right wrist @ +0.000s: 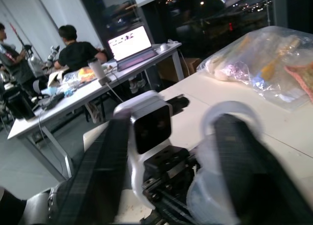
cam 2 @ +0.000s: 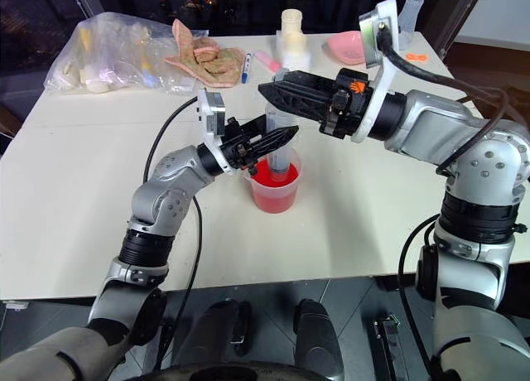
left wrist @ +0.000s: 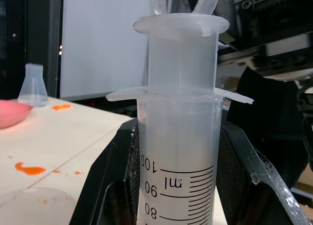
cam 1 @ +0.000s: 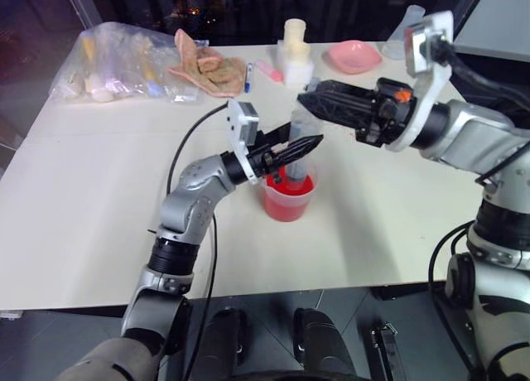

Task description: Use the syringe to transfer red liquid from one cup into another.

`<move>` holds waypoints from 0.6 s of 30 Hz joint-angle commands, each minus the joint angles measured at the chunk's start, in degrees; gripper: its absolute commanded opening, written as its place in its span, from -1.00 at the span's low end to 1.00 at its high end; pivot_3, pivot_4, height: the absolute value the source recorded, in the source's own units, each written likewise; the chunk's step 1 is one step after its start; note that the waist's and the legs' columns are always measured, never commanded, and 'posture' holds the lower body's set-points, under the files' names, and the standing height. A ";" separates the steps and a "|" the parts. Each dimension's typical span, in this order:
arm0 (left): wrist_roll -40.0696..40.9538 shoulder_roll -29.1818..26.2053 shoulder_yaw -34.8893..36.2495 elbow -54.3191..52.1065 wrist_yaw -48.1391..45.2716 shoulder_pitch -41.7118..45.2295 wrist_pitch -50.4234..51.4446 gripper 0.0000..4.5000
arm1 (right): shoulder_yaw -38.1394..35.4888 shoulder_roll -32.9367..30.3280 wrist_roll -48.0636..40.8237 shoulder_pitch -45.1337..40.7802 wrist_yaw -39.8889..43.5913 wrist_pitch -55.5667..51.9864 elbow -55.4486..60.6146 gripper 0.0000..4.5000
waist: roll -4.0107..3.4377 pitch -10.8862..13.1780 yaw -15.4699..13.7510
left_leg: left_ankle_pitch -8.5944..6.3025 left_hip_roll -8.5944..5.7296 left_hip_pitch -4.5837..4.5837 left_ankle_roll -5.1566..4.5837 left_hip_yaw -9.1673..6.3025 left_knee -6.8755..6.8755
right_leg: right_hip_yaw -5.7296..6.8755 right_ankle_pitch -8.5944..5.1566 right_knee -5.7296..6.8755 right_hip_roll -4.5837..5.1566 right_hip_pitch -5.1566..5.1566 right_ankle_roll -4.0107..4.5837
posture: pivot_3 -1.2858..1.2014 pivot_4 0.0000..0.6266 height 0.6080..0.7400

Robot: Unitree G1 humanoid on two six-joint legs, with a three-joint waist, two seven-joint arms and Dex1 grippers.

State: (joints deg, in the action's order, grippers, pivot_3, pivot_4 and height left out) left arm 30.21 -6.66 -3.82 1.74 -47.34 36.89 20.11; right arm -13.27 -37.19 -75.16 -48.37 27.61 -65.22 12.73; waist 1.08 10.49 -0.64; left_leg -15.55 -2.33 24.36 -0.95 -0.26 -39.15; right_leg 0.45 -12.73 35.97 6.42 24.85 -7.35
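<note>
**A:** Left eye view first: where's the syringe (cam 2: 277, 149)?

**B:** Standing upright with its tip down in the beaker (cam 2: 274, 186), which holds the red liquid (cam 1: 287, 200). The left gripper (cam 1: 300, 147) is clamped on the barrel from the side, one finger (left wrist: 110, 186) pressed against each flank.

**A:** And the right gripper (cam 2: 277, 95)?

**B:** Up at the plunger top, reaching in level from the right. In its wrist view the two fingers (right wrist: 244, 161) stand spread wide, either side of the plunger's end. Whether they touch it, I cannot tell.

**A:** Any room around the beaker?

**B:** Plenty. It stands mid-table (cam 1: 83, 232), with bare top to the left, right and near edge. The clutter sits along the far edge: a plastic bag (cam 1: 116, 66), a cloth (cam 1: 211, 70), a pen (cam 1: 248, 77), a white bottle (cam 1: 295, 50), a pink dish (cam 1: 354, 56) and a flask (left wrist: 33, 85) by the far right corner.

**A:** Spills?

**B:** Orange splashes (left wrist: 30, 168) on the table near the dish.
</note>
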 commanded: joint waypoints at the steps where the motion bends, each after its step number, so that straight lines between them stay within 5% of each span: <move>1: 2.69 0.58 1.92 -2.14 1.82 1.93 2.21 -0.32 | -3.39 -4.29 -1.86 0.51 3.65 -0.01 2.51 0.67 | 0.00 0.00 -0.11 | 0.00 0.00 0.00 0.00 0.00 0.00 | 0.00 0.00 0.00 0.00 -0.01 0.00 | 0.03 -0.52 1.00; 8: 6.03 0.91 5.42 -2.54 5.29 5.56 5.42 -0.32 | -8.45 -14.28 0.31 4.64 11.36 1.14 -0.11 0.67 | 0.01 0.01 -0.09 | -0.07 -0.01 0.03 -0.13 -0.02 0.00 | 0.03 0.00 -0.24 0.01 -0.10 -0.01 | 0.03 -0.52 1.00; 18: 4.00 1.57 8.63 1.14 8.93 16.38 -1.08 -0.32 | -8.30 -11.99 5.96 7.73 10.16 6.14 -1.51 0.67 | -0.01 0.01 -0.11 | -0.07 0.00 0.04 -0.14 -0.01 0.00 | 0.05 0.01 -0.40 -0.01 -0.16 -0.03 | 0.03 -0.52 1.00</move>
State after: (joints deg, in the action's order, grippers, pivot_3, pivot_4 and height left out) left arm 35.43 -5.10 4.11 2.85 -38.34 51.39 22.64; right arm -20.63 -49.24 -69.77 -40.48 37.83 -60.83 9.87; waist 1.08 10.50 -0.75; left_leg -15.62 -2.33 24.39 -1.10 -0.26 -39.14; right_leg 0.51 -12.71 35.54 6.41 24.67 -7.37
